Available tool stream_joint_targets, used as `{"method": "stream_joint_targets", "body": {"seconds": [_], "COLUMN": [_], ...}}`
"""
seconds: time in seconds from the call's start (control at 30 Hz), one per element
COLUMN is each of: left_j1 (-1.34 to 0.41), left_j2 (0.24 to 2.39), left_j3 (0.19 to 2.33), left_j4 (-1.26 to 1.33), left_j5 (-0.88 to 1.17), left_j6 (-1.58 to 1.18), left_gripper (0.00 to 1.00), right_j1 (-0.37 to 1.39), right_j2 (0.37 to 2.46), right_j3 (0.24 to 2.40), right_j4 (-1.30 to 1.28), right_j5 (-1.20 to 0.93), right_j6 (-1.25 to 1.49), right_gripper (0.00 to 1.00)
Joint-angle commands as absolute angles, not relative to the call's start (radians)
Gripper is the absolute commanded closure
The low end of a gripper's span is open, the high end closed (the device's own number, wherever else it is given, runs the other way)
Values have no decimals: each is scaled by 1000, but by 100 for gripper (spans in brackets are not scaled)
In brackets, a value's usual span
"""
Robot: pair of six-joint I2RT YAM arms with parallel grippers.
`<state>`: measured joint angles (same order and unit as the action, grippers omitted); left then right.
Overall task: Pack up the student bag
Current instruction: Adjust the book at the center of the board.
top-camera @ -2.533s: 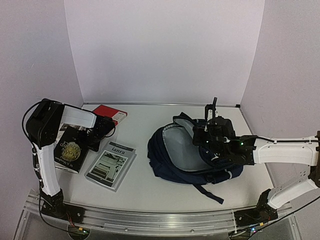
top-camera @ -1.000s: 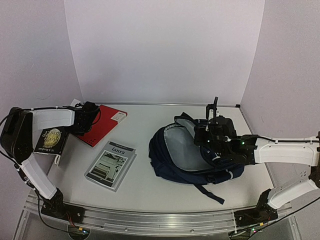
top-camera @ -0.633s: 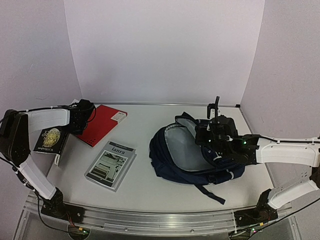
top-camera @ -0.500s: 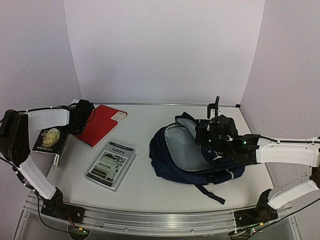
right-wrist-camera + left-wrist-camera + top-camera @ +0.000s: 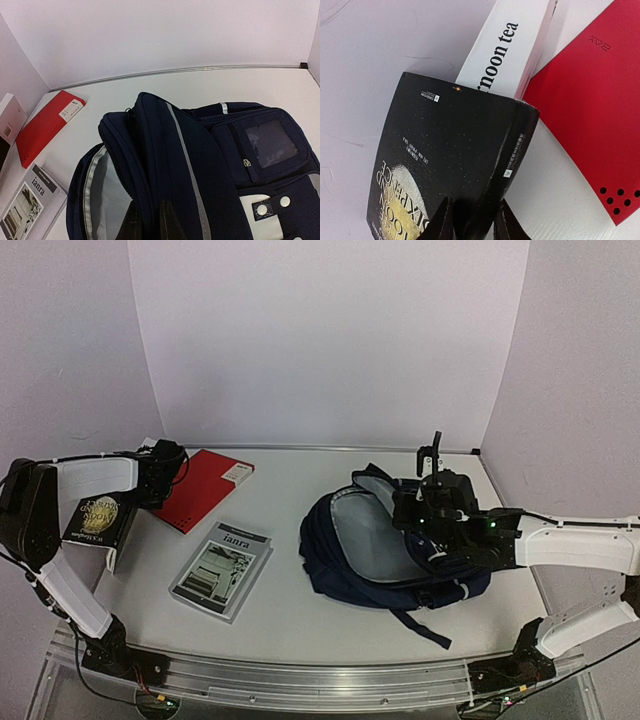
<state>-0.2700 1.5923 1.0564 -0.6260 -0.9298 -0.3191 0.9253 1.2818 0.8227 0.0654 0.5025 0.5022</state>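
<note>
beside one student bag (image 5: 335,578) are perhaps four books (image 5: 222,570).

- Navy student bag (image 5: 350,545) lies open right of centre, with the right gripper (image 5: 420,520) at its right rim.
- Black book (image 5: 95,520) at left edge.
- Red book (image 5: 205,488) upper left; grey booklet (image 5: 222,568) below it.

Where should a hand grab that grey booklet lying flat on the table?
Probably by its long left edge, coming from the left: the grey booklet lies flat on the table, too wide to span, so only a thin edge offers purchase, and nothing crowds that side.
</note>
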Motion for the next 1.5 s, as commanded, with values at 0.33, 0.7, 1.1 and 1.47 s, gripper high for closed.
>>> {"method": "stream_joint_targets", "body": {"seconds": [0.33,0.7,1.1,1.47], "left_j1": [-315,-496,-545,-543], "left_j2": [1587,1592,1337,1281], "left_j3": [1166,1469,1505,1501], "left_j4": [-856,-1192,-1001,-888], "left_j5": [-946,-900,-489,-222], "left_j6": [-458,-594,-512,-512], "left_gripper": [100,100,100,100], "right_j1": [919,920,920,920], "right_j2": [1223,1216,1226,1223], "right_j3": [864,871,890,893], "right_j4": [143,125,113,102], "right_j5": [587,603,606,600], "right_j6": [514,514,513,528], "right_gripper": [100,100,100,100]}}
